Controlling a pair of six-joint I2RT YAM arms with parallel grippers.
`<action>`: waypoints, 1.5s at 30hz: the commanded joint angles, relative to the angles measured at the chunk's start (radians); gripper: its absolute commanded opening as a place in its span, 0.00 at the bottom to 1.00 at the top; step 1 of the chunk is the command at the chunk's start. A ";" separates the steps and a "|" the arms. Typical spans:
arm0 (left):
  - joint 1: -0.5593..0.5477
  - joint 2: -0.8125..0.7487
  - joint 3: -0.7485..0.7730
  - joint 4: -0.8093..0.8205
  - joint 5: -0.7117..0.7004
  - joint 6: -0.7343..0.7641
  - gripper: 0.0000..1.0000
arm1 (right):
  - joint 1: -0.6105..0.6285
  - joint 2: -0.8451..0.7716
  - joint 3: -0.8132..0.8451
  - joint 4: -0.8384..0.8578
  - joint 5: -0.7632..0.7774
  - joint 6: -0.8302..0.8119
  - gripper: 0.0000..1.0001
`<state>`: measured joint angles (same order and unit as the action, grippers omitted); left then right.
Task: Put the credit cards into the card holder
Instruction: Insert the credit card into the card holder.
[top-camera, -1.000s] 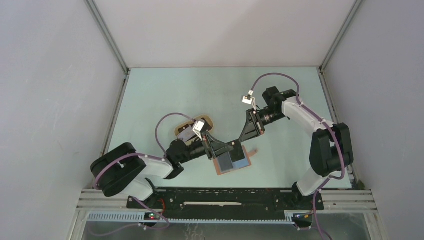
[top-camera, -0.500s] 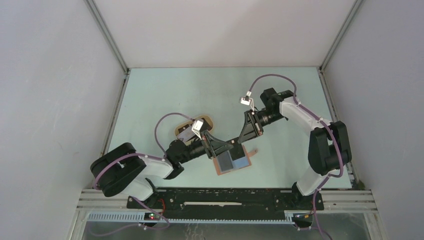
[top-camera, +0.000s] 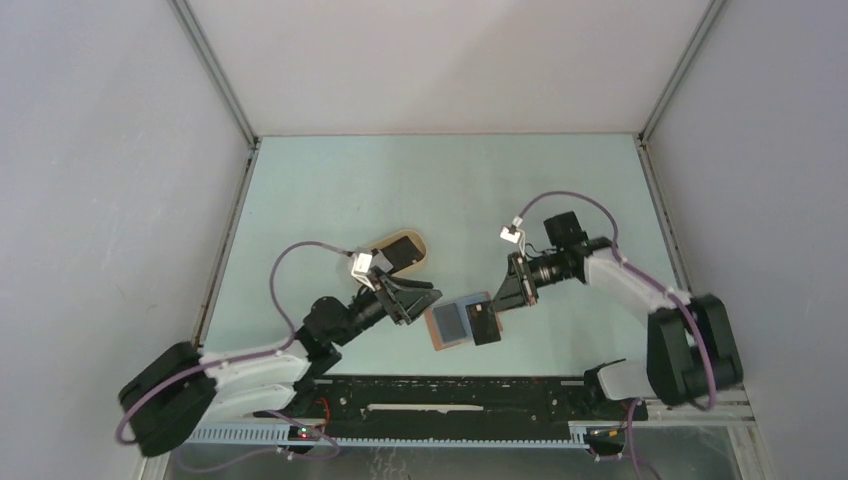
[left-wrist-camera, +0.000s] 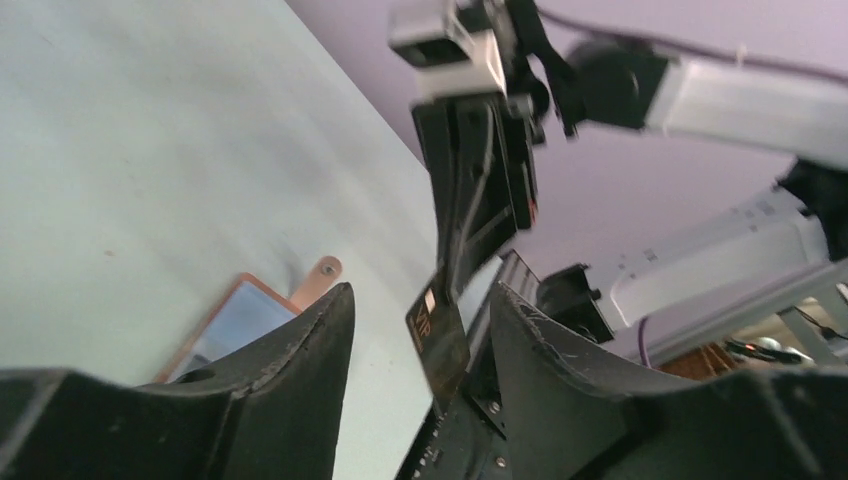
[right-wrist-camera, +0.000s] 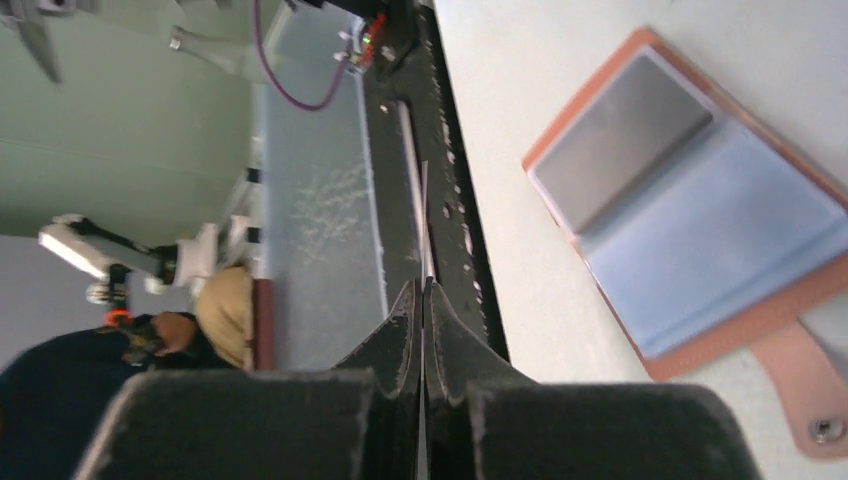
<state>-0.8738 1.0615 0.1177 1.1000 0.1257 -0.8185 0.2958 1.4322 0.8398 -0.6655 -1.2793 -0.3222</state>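
A thin black rectangular credit card (left-wrist-camera: 437, 340) is pinched edge-on between the pressed-together fingers of the right pincer (right-wrist-camera: 423, 292). It hangs over the 3 o'clock half of the small reddish-brown leather card holder (right-wrist-camera: 700, 220). Whether the card touches the holder cannot be told. The holder lies opened flat on the pale green table (top-camera: 400, 180), toward 6 o'clock, and a dark grey card (right-wrist-camera: 620, 135) is seated in one of its light blue pockets. The left pincer (top-camera: 422, 302) is spread and holds nothing, above and to the side of the holder at 9 o'clock. The tan oval tray (top-camera: 412, 238), with a dark card in it, lies at 10 o'clock from the holder.

The holder appears to be pinned by nothing, so it could be shoved across the table if the card's edge is pushed against a pocket mouth. The card is gripped along one narrow margin and might pivot or slip under that push. If the mouth is missed, the card would merely be laid on top. The open left fingers are clear of the card, so a knock is unlikely for now.
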 joint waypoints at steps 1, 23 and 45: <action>-0.023 -0.244 0.019 -0.420 -0.201 0.157 0.60 | -0.003 -0.227 -0.205 0.546 0.168 0.399 0.00; -0.183 -0.339 0.054 -0.694 -0.518 0.118 0.92 | 0.029 0.093 -0.091 0.511 0.071 0.324 0.00; -0.185 0.056 0.083 -0.404 -0.447 0.047 0.29 | 0.000 0.249 -0.013 0.480 0.201 0.429 0.00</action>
<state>-1.0546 1.0519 0.1150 0.6144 -0.3420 -0.7609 0.2981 1.6516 0.7837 -0.1711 -1.0901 0.0669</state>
